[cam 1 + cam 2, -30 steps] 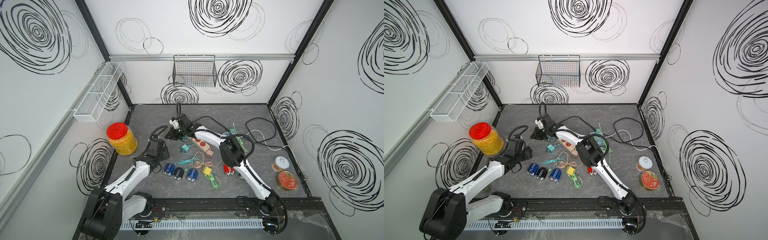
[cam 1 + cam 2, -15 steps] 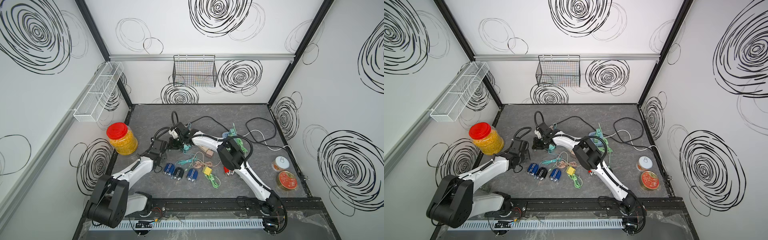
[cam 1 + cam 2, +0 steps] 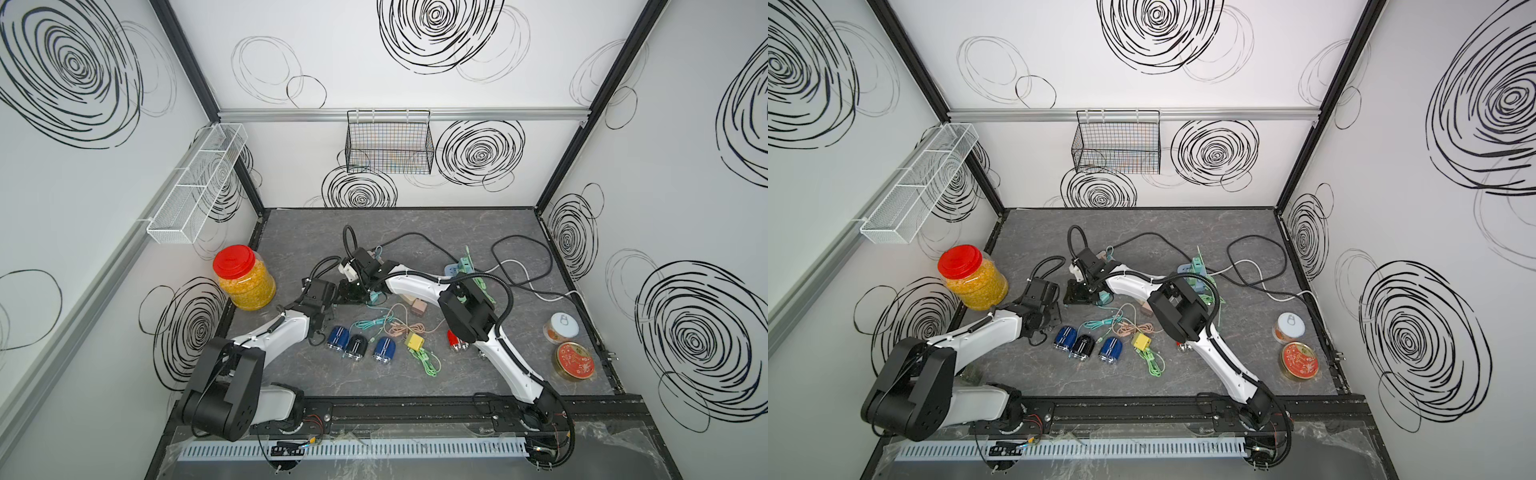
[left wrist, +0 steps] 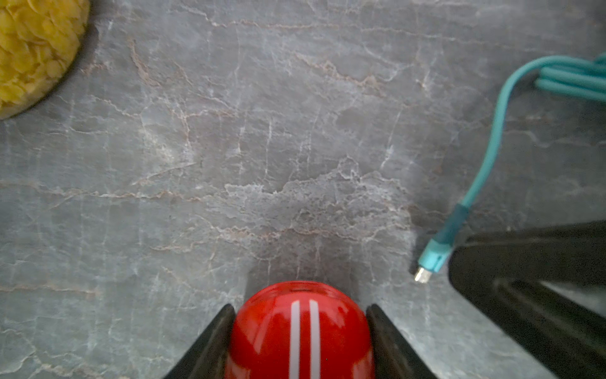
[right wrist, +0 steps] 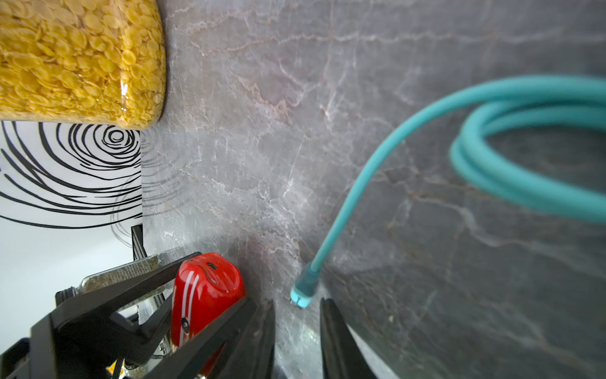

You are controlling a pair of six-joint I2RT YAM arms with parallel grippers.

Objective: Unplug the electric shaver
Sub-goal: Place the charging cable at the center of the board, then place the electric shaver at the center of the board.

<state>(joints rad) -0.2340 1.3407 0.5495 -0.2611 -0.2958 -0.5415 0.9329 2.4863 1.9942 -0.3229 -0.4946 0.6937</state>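
The electric shaver [image 4: 300,331] is red and glossy with two white stripes, and my left gripper [image 4: 300,315] is shut on its sides. Its charging port [image 5: 212,265] is bare. The teal cable's plug [image 5: 303,292] lies loose on the table just past my right gripper [image 5: 297,302], which is open with nothing between its fingers. In the left wrist view the plug [image 4: 436,256] rests beside a right finger [image 4: 524,288]. In both top views the two grippers [image 3: 353,293] [image 3: 1077,297] meet at centre left, and the shaver is hidden under them.
A jar of yellow flakes [image 3: 245,278] stands close on the left. Three small blue and black shavers [image 3: 357,345], a yellow cube [image 3: 414,341] and tangled green, pink and teal cables [image 3: 386,324] lie in front. A power strip [image 3: 459,268] and two tins [image 3: 575,360] are to the right.
My right gripper has come forward beside the left one and is open by the teal plug. The left gripper keeps its hold on the shaver.
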